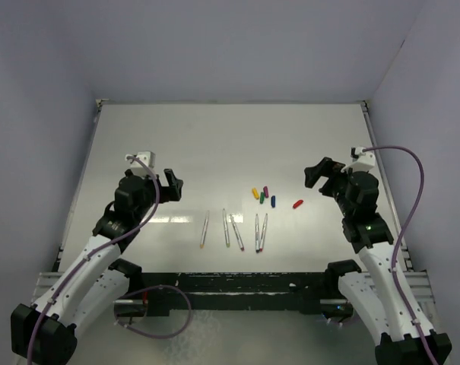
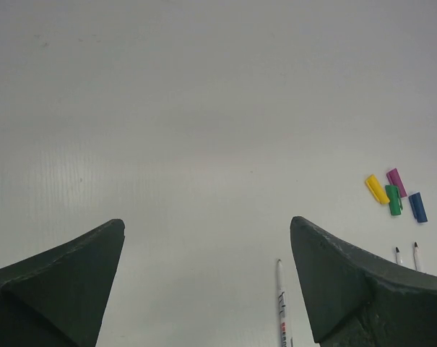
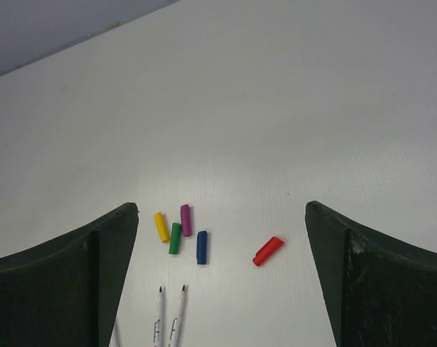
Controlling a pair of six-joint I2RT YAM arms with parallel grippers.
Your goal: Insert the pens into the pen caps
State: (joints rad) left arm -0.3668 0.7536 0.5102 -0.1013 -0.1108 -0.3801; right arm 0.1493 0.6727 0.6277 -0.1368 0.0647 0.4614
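Left hand (image 1: 172,185) and right hand (image 1: 318,181) gape empty over the tabletop (image 1: 214,144). Pens (image 1: 236,233) lie side by side, pen caps (image 1: 261,198) at their one o'clock. Pens are probably light, stiff, slippery (prone to rolling): grasp mid-barrel.

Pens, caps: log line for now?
pens: five, uncapped | caps: four clustered | red cap: apart | left gripper: open, empty | right gripper: open, empty

Table (image 1: 214,144) smooth, semi-gloss w/ faint ribbing; 5 pen caps (image 3: 175,238) shiny plastic; 5 pens (image 1: 226,227) smooth plastic.
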